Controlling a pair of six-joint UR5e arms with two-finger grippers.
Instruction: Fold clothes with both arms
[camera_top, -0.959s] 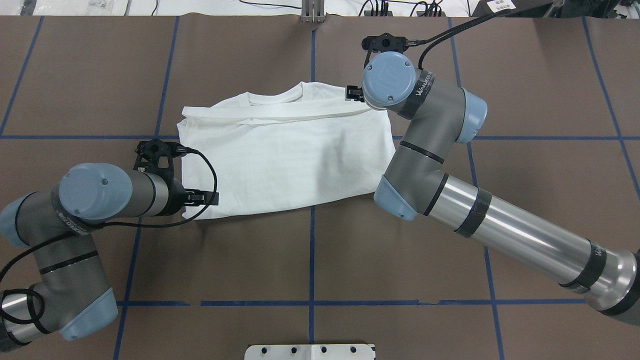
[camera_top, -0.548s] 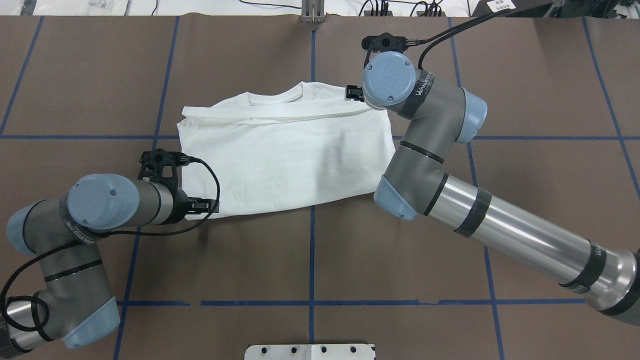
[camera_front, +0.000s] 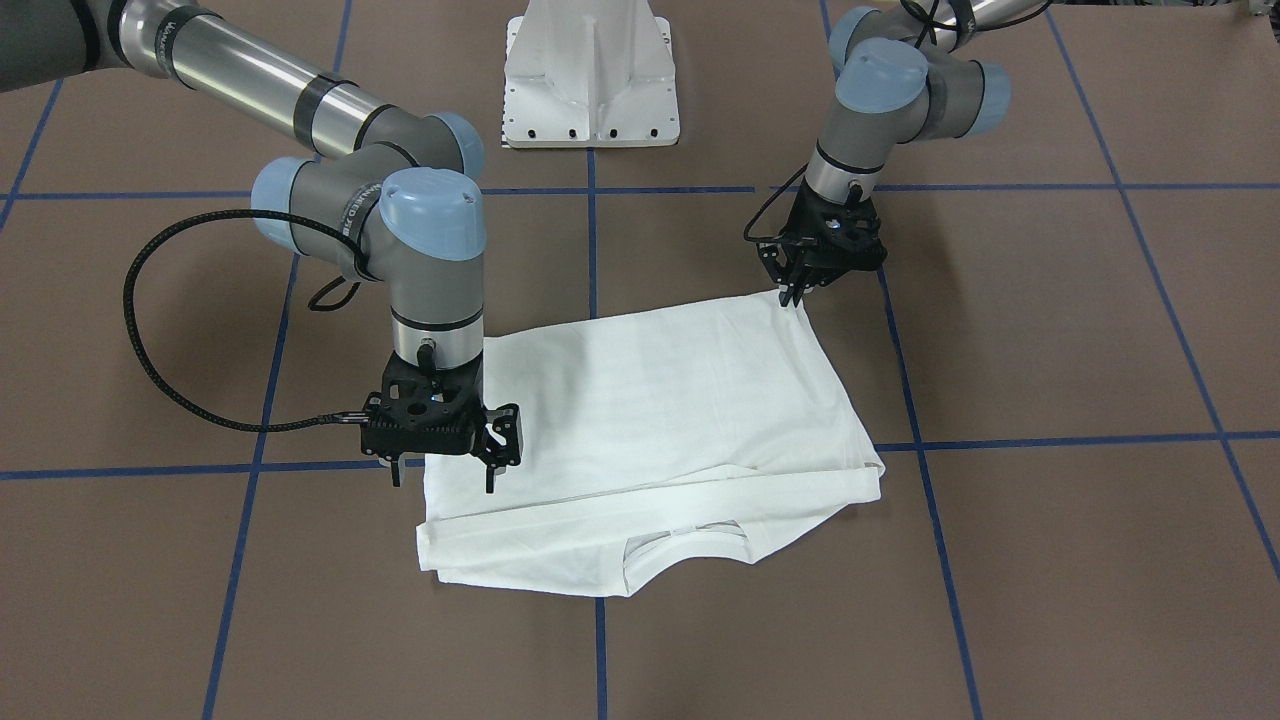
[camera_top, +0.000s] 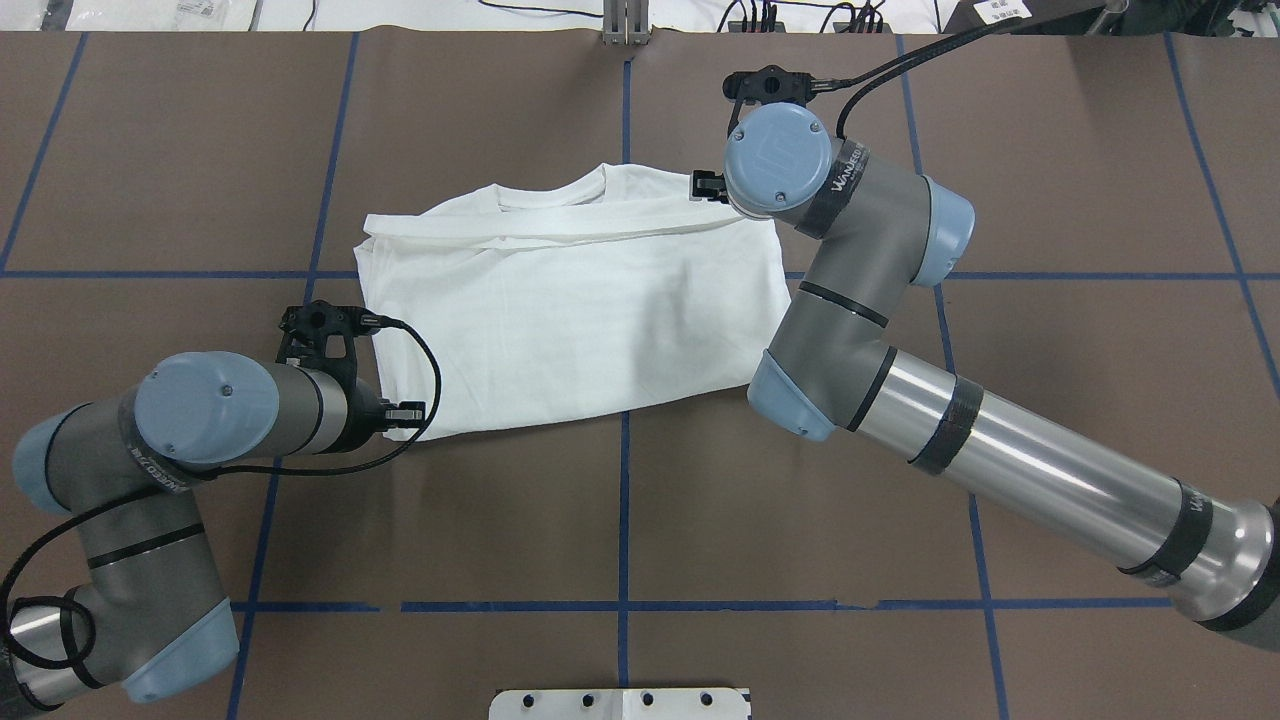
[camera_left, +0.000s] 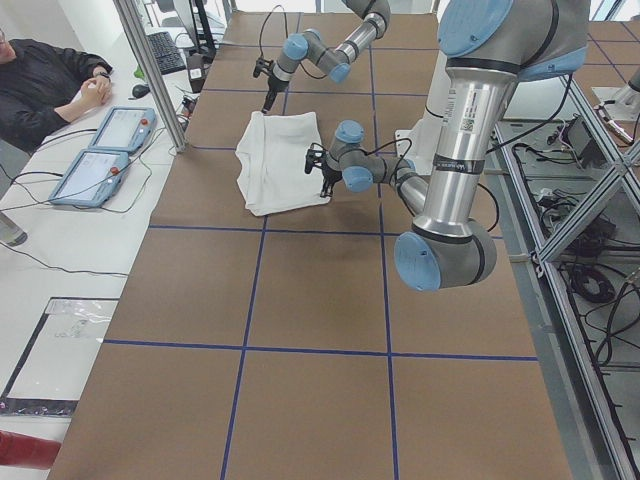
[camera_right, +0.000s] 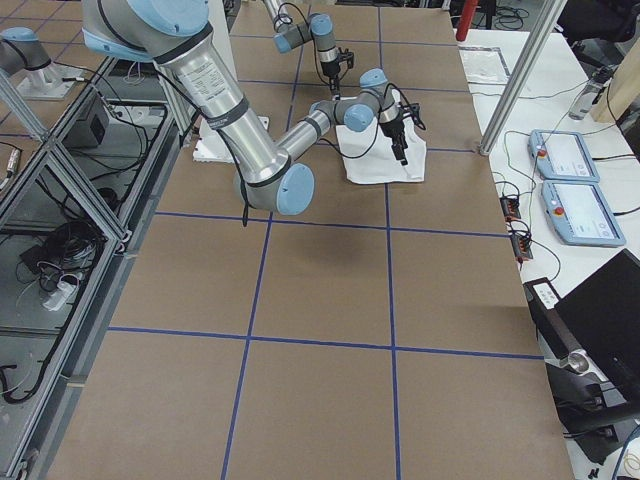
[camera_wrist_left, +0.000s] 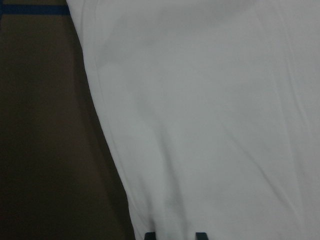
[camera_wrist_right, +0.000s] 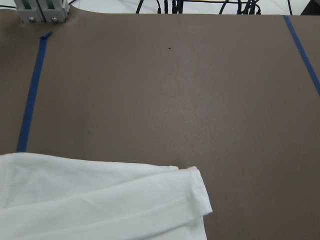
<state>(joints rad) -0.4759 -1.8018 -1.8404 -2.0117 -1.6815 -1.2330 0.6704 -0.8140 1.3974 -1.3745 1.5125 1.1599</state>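
Observation:
The clothes are one white T-shirt (camera_front: 660, 400), partly folded flat on the brown table, with a sleeve laid across the chest and the neckline (camera_front: 690, 535) toward the far side. My left gripper (camera_front: 793, 295) presses down on the shirt's (camera_top: 570, 320) near left hem corner, tips still slightly apart and closing on the fabric. In the left wrist view the cloth (camera_wrist_left: 225, 125) fills most of the frame. My right gripper (camera_front: 445, 475) hangs open just above the far right shoulder corner, fingers wide apart. The right wrist view shows that shoulder edge (camera_wrist_right: 195, 192) below it.
The white pedestal base (camera_front: 592, 80) stands at the robot's side of the table. Blue tape lines (camera_top: 624, 520) grid the brown surface. Beyond the table's far edge, a person (camera_left: 40, 85) sits at a side table with two tablets (camera_left: 100, 150).
My left arm lowered slightly at the shirt's left hem corner, and that corner shifted slightly inward. The right arm has not moved.

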